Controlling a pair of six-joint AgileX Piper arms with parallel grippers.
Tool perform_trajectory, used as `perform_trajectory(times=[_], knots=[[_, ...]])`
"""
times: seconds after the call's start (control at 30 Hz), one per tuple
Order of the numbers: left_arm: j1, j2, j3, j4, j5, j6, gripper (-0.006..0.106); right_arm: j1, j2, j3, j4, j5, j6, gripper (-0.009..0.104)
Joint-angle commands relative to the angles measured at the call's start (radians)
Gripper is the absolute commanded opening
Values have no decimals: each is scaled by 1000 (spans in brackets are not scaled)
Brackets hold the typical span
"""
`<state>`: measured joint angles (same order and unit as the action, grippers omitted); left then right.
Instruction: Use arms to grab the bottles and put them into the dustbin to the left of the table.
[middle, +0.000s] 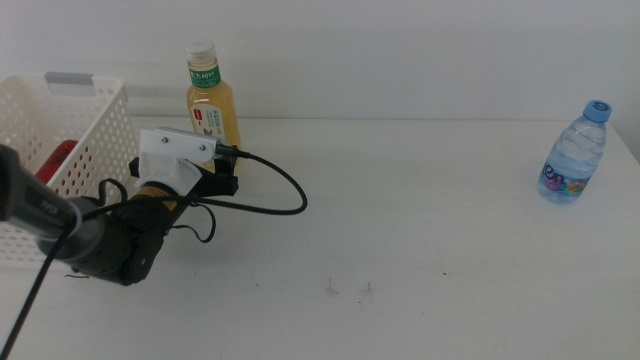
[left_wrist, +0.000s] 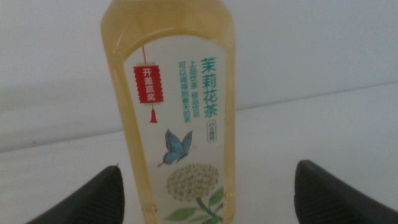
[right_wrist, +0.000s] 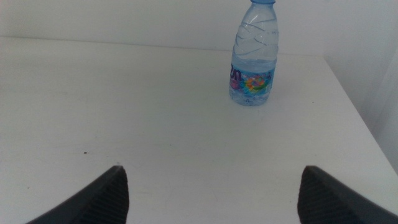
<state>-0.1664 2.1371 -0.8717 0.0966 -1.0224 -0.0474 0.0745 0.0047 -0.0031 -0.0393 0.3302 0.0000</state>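
The left gripper (left_wrist: 205, 193) is wide open around the upright yellow tea bottle (middle: 212, 100), maybe not touching. Next it must squeeze, then lift.

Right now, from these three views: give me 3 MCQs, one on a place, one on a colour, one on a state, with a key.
1. Where does the tea bottle stand?
A. beside the dustbin
B. at the table's right edge
C. inside the dustbin

2. What colour is the water bottle cap?
A. white
B. blue
C. red

3. How is the left end effector?
A. shut on the tea bottle
B. shut, holding nothing
C. open

Key:
1 A: the middle view shows it upright just right of the basket.
2 B: the cap is blue, and the bottle stands far right.
3 C: the left wrist view shows the jaws spread, with the bottle between them and a gap on the right.

The right end effector waits, open, facing the water bottle.
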Motion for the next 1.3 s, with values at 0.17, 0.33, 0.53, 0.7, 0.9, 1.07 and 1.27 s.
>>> perform_trajectory(times=[0.17,0.33,0.53,0.7,0.9,1.07,1.27], knots=[[8,72,-134,-2,62,-14,94,-6,-5,3,-4,-16,-6,92],[20,112,-212,0,92,-14,94,-6,-5,3,-4,-16,-6,92],[26,167,-315,0,127,-14,94,-6,-5,3,-4,-16,-6,92],[27,243,-401,-20,137,-20,93,-6,-5,3,-4,-16,-6,92],[27,287,-458,-26,136,-19,87,-6,-5,3,-4,-16,-6,92],[27,286,-441,-9,82,-64,54,-6,-5,3,-4,-16,-6,92],[25,81,-201,73,35,6,6,-6,-5,3,-4,-16,-6,92]])
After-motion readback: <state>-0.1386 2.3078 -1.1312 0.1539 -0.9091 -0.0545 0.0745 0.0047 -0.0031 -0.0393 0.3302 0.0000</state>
